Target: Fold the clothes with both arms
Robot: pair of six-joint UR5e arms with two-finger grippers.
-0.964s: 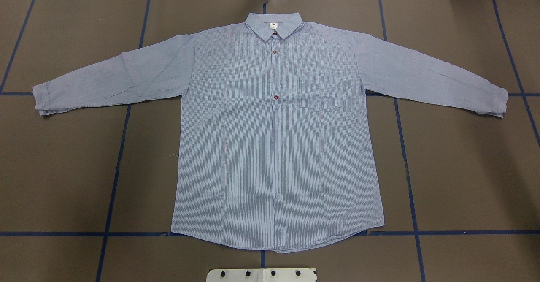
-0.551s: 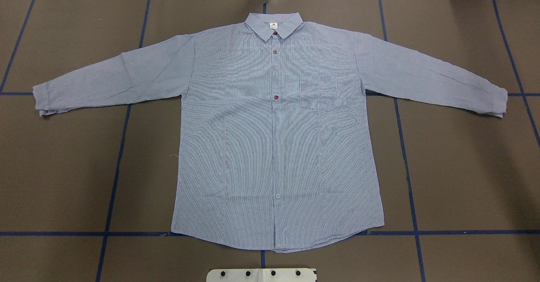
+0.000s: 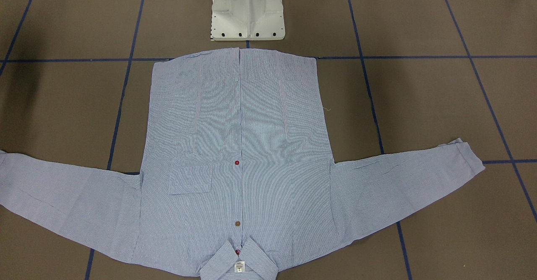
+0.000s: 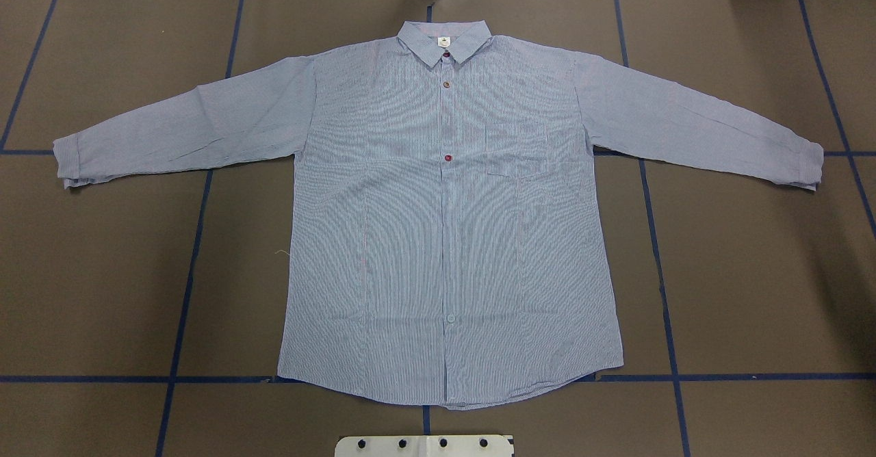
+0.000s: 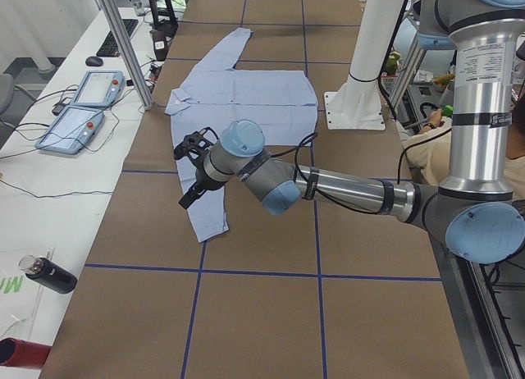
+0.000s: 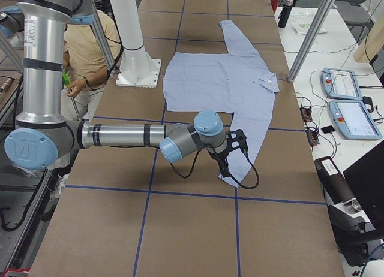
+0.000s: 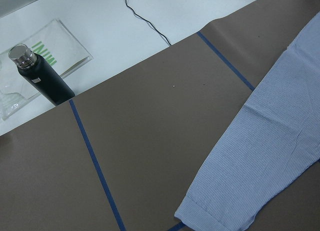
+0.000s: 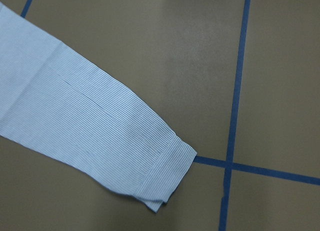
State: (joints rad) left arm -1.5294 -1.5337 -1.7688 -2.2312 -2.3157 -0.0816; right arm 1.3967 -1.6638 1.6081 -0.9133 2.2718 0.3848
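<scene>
Bright, even light falls from above, and shadows are soft and faint, with one dim patch on the table (image 3: pixel 21 79). Moiré ripples cross the shirt (image 4: pixel 445 238) stripes. The white desk (image 7: pixel 100 16) nears glare. All views are sharp.

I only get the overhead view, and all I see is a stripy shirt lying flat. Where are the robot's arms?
Observer: The left arm stretches out low, and the left gripper hangs above the shirt's left sleeve, near its end.
Operator: And the other one?
Observer: The right gripper hangs over the right sleeve's cuff. The right side camera shows it.
Operator: Anything else I'm missing?
Observer: A dark bottle with a silver cap sits on a white bench. It shows in the left wrist camera.
</scene>
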